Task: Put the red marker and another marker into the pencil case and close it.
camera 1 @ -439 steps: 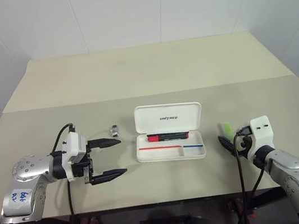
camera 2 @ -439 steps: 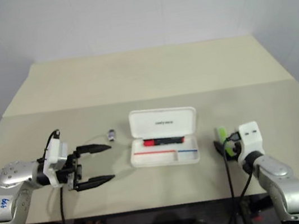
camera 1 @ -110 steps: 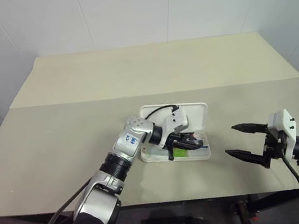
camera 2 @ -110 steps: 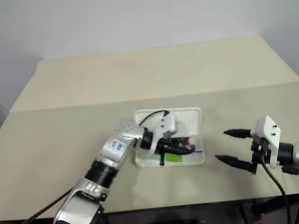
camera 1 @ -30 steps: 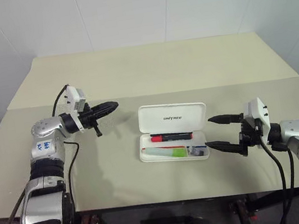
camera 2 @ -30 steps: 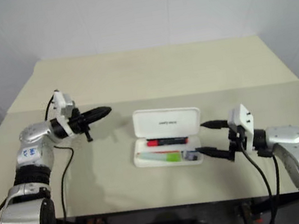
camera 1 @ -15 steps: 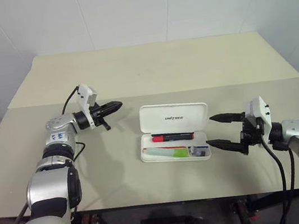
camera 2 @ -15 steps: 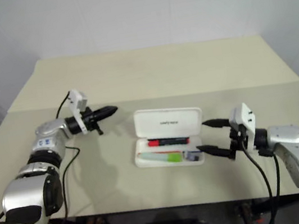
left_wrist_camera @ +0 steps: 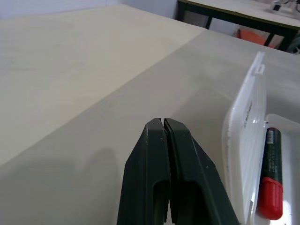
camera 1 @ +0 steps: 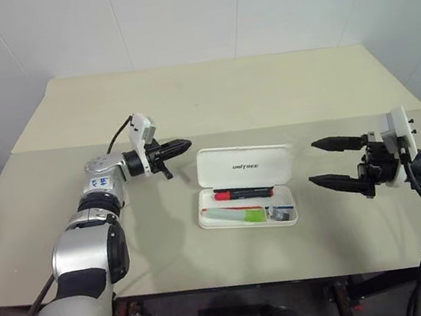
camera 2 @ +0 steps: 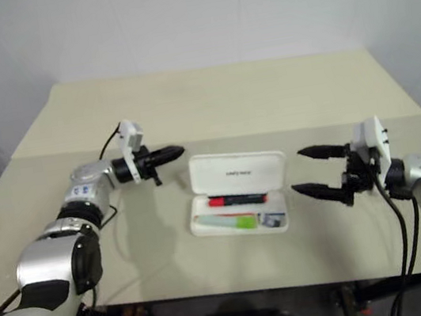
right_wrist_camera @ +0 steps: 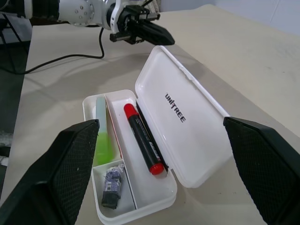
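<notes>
The white pencil case (camera 1: 208, 216) lies open at mid-table, its lid (camera 1: 245, 167) tilted up at the back. In it, the red marker (camera 1: 242, 194) lies along the back and the lime-green marker (camera 1: 240, 216) along the front. My left gripper (camera 1: 185, 143) is shut and empty, pointing level at the lid's left corner with a small gap between them; the left wrist view shows the lid's edge (left_wrist_camera: 247, 136) beside its tips. My right gripper (camera 1: 312, 163) hovers open to the right of the case, apart from it, nothing between its fingers.
A small grey-black clip piece (camera 1: 282, 212) sits in the case's right-hand compartment. The beige table (camera 1: 209, 98) has a seam across it behind the case. A black cable (right_wrist_camera: 61, 58) trails from my left wrist across the tabletop.
My left gripper, still shut, has moved right to the lid's left corner. My right gripper has risen and drawn back to the right, away from the case, staying open.
</notes>
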{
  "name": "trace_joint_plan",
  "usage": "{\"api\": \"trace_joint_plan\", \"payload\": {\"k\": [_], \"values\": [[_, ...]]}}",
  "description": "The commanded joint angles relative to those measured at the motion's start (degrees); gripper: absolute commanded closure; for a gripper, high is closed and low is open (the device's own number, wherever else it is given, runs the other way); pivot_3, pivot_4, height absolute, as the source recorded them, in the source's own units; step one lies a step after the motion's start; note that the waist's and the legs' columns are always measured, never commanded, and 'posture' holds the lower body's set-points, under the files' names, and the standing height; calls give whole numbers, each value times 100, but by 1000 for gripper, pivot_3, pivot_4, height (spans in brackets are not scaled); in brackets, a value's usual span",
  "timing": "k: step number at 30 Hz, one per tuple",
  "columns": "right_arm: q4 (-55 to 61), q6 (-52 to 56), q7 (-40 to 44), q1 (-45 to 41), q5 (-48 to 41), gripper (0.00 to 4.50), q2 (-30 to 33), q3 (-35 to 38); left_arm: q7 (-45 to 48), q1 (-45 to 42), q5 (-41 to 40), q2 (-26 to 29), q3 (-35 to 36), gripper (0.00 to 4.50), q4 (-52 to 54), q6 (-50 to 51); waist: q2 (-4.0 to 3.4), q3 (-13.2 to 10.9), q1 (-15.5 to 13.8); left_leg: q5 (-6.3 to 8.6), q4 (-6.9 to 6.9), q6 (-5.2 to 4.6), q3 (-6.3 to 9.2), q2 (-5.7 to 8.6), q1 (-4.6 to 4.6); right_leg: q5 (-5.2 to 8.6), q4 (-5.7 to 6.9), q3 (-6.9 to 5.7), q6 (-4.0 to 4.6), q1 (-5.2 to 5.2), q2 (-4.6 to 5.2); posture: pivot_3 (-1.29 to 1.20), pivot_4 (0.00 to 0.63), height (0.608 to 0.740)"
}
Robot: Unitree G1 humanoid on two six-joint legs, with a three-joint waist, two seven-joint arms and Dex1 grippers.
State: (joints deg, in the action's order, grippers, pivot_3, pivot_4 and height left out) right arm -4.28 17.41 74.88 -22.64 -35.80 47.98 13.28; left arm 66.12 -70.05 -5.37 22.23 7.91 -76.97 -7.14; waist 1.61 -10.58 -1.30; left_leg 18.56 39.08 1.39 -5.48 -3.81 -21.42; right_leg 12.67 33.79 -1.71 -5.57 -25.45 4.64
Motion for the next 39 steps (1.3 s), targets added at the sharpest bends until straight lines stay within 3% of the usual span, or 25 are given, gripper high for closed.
{"api": "trace_joint_plan", "payload": {"k": [1,14,39], "values": [[-373,-166,353,-301,-1,0,274,214,344,-221,87,-88,-9,4451,70,-26,0,0,1,-1,0,1,0,0,0,0,0,0,0,0,0,0,150,740],[-987,-384,804,-903,334,0,367,20,2564,-27,439,-218,-566,4451,269,-116,0,0,12,-4,0,9,-2,0,-1,0,0,1,0,-3,0,0,150,740],[-248,-209,692,-430,299,0,176,-218,2497,445,1595,-617,-2410,4451,372,-1549,-1,5,-3,0,11,2,-2,0,19,2,1,9,3,5,1,0,150,740]]}}
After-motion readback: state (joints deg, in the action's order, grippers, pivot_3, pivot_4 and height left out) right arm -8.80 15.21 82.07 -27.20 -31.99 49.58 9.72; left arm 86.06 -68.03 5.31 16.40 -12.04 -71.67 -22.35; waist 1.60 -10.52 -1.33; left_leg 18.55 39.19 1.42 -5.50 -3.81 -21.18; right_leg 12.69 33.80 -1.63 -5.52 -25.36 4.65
